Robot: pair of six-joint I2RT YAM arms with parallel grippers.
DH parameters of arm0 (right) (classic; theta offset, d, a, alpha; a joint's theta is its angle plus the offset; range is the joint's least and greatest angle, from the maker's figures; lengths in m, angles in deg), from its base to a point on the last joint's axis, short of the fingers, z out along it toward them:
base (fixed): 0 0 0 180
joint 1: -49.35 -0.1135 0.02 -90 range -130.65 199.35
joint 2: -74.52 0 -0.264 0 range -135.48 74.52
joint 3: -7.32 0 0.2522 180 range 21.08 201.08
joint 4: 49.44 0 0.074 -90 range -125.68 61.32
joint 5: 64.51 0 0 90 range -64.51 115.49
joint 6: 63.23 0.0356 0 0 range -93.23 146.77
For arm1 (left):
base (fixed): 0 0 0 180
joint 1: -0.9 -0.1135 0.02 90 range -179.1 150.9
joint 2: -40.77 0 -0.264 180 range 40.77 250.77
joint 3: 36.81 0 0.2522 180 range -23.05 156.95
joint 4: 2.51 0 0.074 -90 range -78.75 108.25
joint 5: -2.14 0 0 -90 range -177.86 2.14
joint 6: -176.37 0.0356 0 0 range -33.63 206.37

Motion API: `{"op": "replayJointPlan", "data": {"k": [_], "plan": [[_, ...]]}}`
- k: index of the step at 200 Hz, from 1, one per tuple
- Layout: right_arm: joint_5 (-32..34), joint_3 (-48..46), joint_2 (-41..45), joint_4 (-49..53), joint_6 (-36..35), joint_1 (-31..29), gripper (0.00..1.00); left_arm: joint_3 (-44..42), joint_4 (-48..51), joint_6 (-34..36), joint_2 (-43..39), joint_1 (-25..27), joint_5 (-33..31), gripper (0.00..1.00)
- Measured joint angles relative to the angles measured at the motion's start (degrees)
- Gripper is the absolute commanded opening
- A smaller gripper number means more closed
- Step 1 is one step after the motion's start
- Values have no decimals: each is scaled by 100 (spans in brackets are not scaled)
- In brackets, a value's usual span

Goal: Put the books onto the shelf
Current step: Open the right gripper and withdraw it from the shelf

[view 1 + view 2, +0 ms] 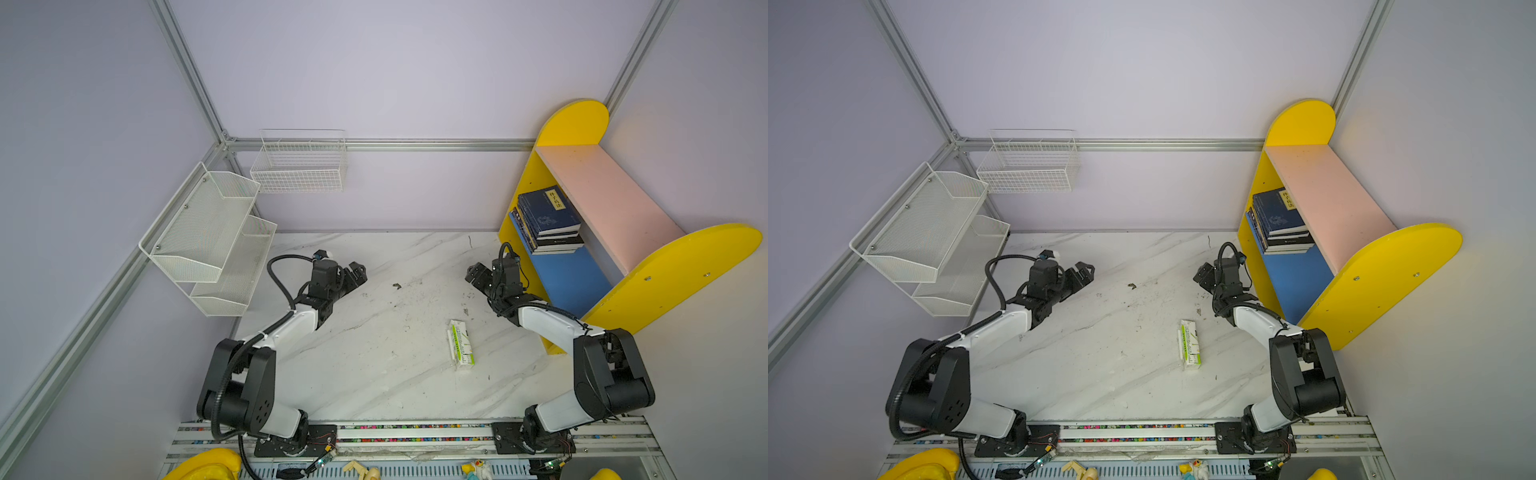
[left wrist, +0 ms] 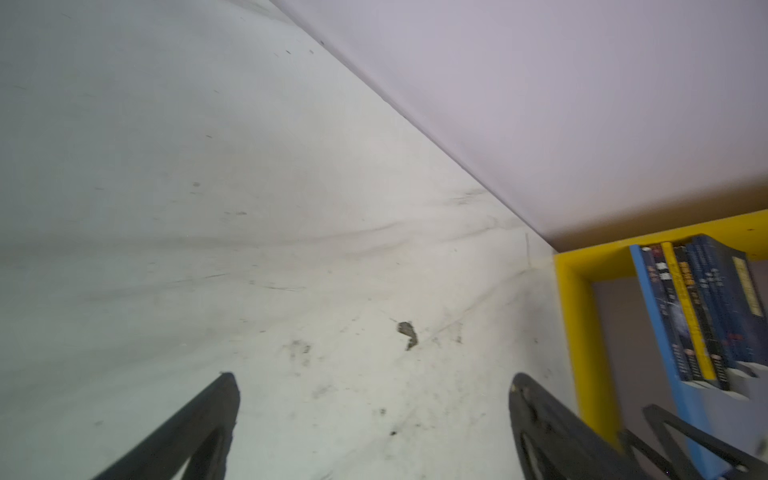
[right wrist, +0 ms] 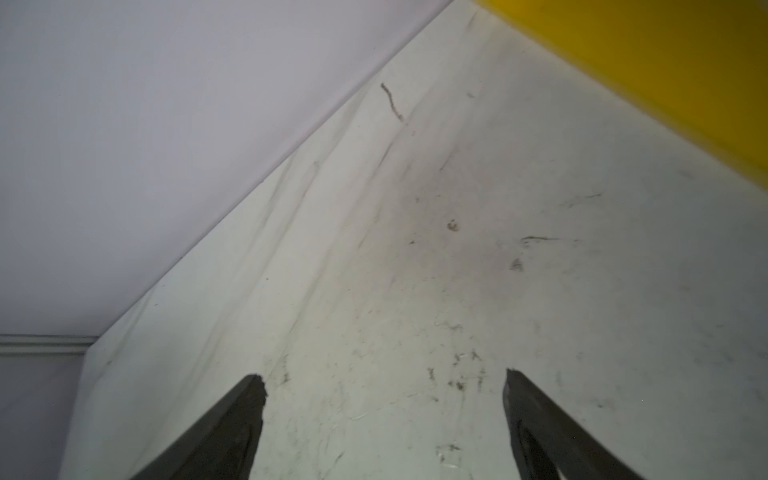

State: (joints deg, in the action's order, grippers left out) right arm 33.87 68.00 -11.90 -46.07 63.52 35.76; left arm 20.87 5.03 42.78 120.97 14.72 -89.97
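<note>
The books (image 1: pixel 548 220) (image 1: pixel 1281 222) lie stacked on the blue lower board of the shelf (image 1: pixel 673 274) (image 1: pixel 1383 274), a navy one on top, pushed against its far yellow end panel. In the left wrist view the books (image 2: pixel 706 311) show their spines inside the yellow frame of the shelf (image 2: pixel 582 332). My left gripper (image 1: pixel 357 274) (image 1: pixel 1084 272) (image 2: pixel 372 382) hovers open and empty over the marble table, left of centre. My right gripper (image 1: pixel 473 276) (image 1: pixel 1202 276) (image 3: pixel 382 382) is open and empty too, just left of the shelf's yellow edge (image 3: pixel 644 62).
A green-and-white carton (image 1: pixel 460 344) (image 1: pixel 1190 344) lies flat on the table (image 1: pixel 374 374) between the arms. A small dark scrap (image 1: pixel 397 286) (image 2: pixel 407 332) sits mid-table. A white mesh rack (image 1: pixel 208 241) and a wire basket (image 1: pixel 299 166) hang at the back left.
</note>
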Motion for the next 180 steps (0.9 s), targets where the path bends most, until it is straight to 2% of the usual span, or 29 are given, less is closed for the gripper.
{"op": "replayJointPlan", "data": {"k": [27, 49, 66, 93, 131, 166, 180], "plan": [[1056, -271, 26, -216, -581, 9, 95, -1003, -625, 940, -780, 0, -1263, 100], [1681, -540, 28, -879, -1250, 9, 96, -1182, -953, 1812, -970, -20, -2262, 99], [1982, -798, 35, -1467, -1775, 20, 97, -1246, -1244, 2326, -970, -81, -2774, 100], [2225, -1224, 24, -2474, -2389, 20, 96, -1486, -1827, 2983, -876, -199, -3185, 100], [2389, -1554, -588, -3908, -2863, 33, 96, -1954, -2918, 3595, -7, -321, -3578, 100], [2380, -1707, -1099, -4878, -3274, 131, 94, -2033, -3792, 3936, 745, -577, -3613, 100], [2334, -1731, -1272, -5254, -3381, 269, 93, -2031, -3727, 3926, 796, -730, -3532, 100]]}}
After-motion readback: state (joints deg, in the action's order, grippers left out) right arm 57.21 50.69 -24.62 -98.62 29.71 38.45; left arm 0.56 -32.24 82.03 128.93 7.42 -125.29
